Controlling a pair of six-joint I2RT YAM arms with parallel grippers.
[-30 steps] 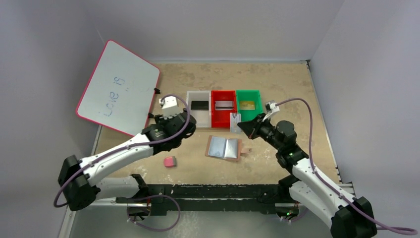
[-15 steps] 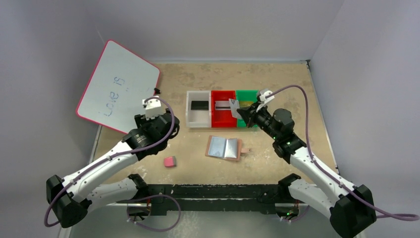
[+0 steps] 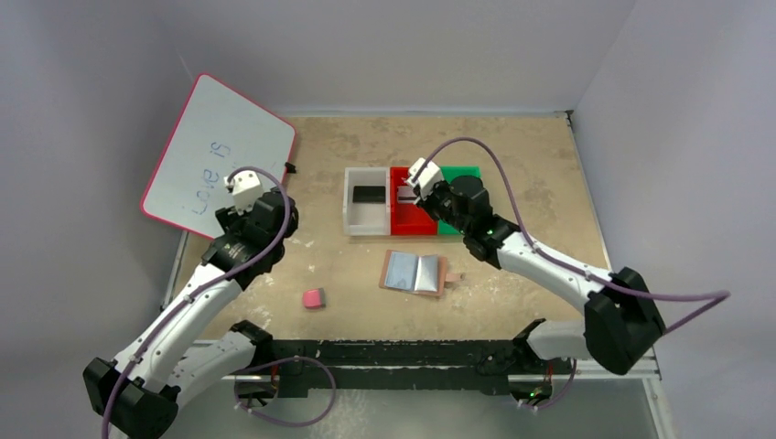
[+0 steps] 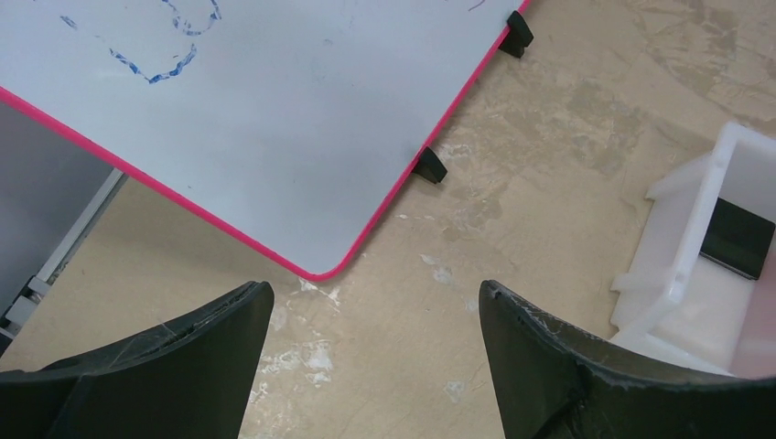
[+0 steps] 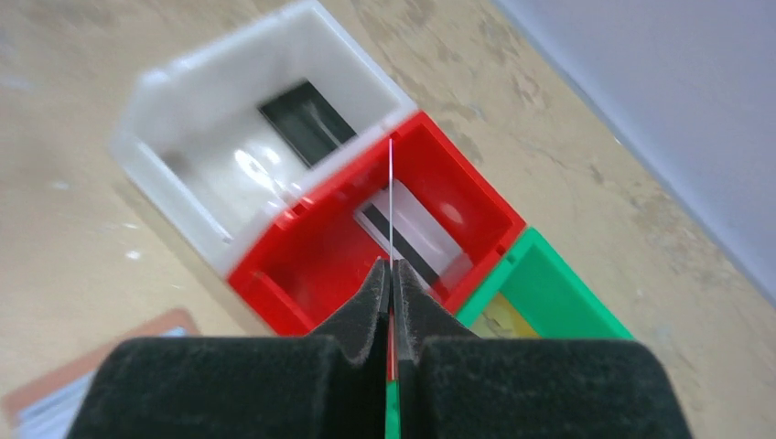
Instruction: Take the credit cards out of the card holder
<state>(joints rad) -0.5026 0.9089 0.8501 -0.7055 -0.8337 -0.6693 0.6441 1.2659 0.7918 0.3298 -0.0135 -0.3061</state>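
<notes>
The card holder point(image 3: 416, 273) lies open on the table, its pale sleeves facing up. My right gripper point(image 5: 392, 267) is shut on a thin credit card point(image 5: 391, 197), seen edge-on, above the red bin point(image 5: 302, 265). A silver-grey card with a dark stripe point(image 5: 416, 236) lies in that bin. A black card point(image 5: 307, 119) rests in the white bin point(image 5: 183, 155), and a gold card point(image 5: 499, 318) in the green bin point(image 5: 558, 293). My left gripper point(image 4: 373, 293) is open and empty over bare table, next to the whiteboard's corner.
A pink-rimmed whiteboard point(image 3: 220, 160) leans at the back left on small black feet point(image 4: 428, 166). A pink eraser point(image 3: 314, 298) lies near the front left of the holder. The three bins point(image 3: 366, 224) stand in a row behind the holder.
My right gripper has carried the card further back, from the front edge of the bins to above the red bin. The left arm has drawn back left toward the whiteboard, still open.
</notes>
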